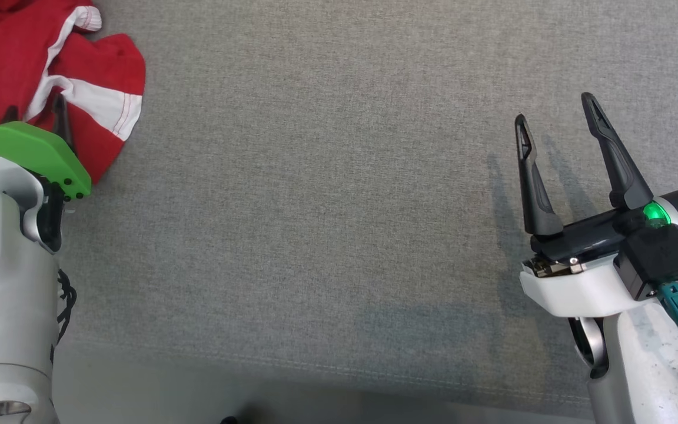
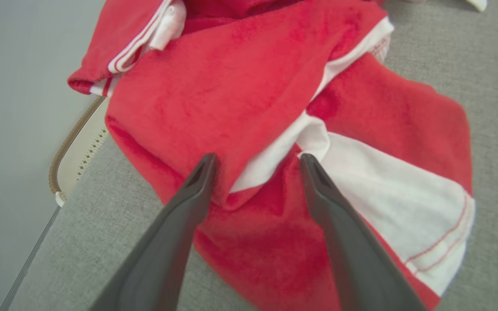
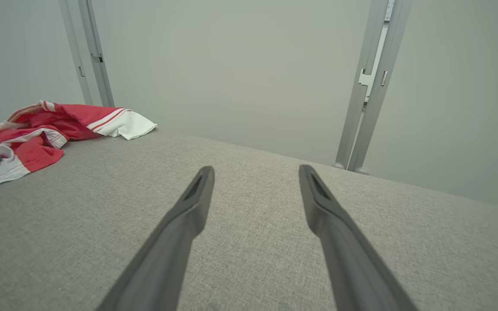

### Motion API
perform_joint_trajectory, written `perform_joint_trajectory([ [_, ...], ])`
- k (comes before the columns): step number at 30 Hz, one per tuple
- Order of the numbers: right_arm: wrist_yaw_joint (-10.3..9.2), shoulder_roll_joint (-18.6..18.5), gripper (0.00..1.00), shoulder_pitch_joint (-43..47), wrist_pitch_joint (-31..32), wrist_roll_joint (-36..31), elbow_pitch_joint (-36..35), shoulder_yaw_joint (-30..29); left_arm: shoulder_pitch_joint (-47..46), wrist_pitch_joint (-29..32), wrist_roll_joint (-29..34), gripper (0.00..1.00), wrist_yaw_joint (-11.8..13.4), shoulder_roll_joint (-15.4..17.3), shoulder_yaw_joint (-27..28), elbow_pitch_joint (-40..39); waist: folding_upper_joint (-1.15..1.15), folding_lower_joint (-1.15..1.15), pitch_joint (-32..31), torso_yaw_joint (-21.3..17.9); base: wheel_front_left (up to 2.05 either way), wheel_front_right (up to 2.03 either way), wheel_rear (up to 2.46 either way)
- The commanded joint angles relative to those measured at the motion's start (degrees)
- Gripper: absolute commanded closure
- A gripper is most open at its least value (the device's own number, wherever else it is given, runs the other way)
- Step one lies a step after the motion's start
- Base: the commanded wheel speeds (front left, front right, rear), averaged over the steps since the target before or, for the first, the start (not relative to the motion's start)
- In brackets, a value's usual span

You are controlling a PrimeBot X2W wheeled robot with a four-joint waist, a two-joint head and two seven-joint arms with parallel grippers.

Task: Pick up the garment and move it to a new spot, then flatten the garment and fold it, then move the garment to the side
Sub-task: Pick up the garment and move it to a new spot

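Nearest me, the right gripper [image 1: 554,109] hung spread wide and empty over the bare grey table [image 1: 327,206], well apart from the work. Farther out on my left, the left gripper [image 2: 260,157] was open too and held nothing. Its two dark tapered fingers straddled a raised fold of the garment [image 2: 214,95], which lay crumpled at the table's far left corner. One sleeve seemed to reach past the edge.

I judged the risk to lie in that heap. Closing there might catch only the top layer, and the rest would trail and snag. It might instead catch several layers, and the piece would come up bunched and hard to flatten. Any tug toward the edge could slide it off, and pressing too low could drive the fingertips into the table's cover.

The cloth looked soft and limp, a fuzzy red knit with white panels, striped cuffs and red stitching along a white hem. The table cover was a coarse, matte weave. Beyond stood a plain pale wall with slim metal posts [image 3: 365,86].
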Motion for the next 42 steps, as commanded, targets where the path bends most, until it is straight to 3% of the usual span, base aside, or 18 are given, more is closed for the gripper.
perform_joint_trajectory([
  [1, 0.0, -0.24, 0.0, 0.68, -0.21, -0.36, -0.73, 0.24, -1.33, 0.05, -0.48, 0.0, 0.29, 0.77, 0.32, 1.03, 0.0, -0.01, 0.95, -1.22, 0.0, 0.0, 0.0],
  [12, 0.0, -0.24, 0.0, 2.1, -0.21, -0.79, -3.6, 1.07, -2.55, 0.18, -2.14, 0.01, 0.27, 1.6, 0.66, 8.49, 0.0, -0.01, 1.19, -3.21, 0.0, 0.0, 0.0],
  [13, 0.0, -0.24, 0.0, 2.08, -0.21, -0.72, -3.79, 1.21, -2.49, 0.51, -2.04, 0.36, 0.21, 1.55, 0.54, 9.21, 0.0, -0.01, 1.06, -3.32, 0.0, 0.0, 0.0],
  [14, 0.0, -0.24, 0.0, 2.09, -0.2, -0.64, -3.93, 1.36, -2.49, 0.38, -2.14, 0.57, 0.14, 1.63, 0.46, 9.64, 0.0, -0.01, 0.97, -3.41, 0.0, 0.0, 0.0],
  [15, 0.0, -0.24, 0.0, 2.06, -0.2, -0.6, -4.06, 1.46, -2.49, 0.03, -2.2, 0.91, 0.31, 1.76, 0.41, 10.01, 0.0, -0.01, 0.87, -3.47, 0.0, 0.0, 0.0],
  [16, 0.0, -0.24, 0.0, 2.04, -0.21, -0.52, -4.14, 1.56, -2.52, -0.57, -2.04, 1.0, 0.55, 1.92, 0.3, 10.28, 0.0, -0.01, 0.76, -3.52, 0.0, 0.0, 0.0],
  [23, 0.0, -0.24, 0.0, 1.95, -0.21, 0.29, -3.63, 1.65, -2.29, -3.7, -2.52, 1.0, -0.08, 2.16, -0.06, 11.35, 0.0, -0.01, -0.61, -3.36, 0.0, 0.0, 0.0],
  [32, 0.0, -0.25, 0.0, 1.75, -0.2, 2.68, -2.1, 1.67, -2.36, -9.24, -1.51, 1.0, -2.04, -0.35, -3.45, 9.01, 0.0, -0.01, -4.77, -2.64, 0.0, 0.0, 0.0],
  [42, 0.0, -0.24, 0.0, 3.23, -0.21, 5.37, -0.46, 1.25, 0.19, -12.22, -3.46, 1.0, -2.57, -7.84, -9.74, 2.74, 0.0, -0.01, -11.02, -3.96, 0.0, 0.0, 0.0],
])
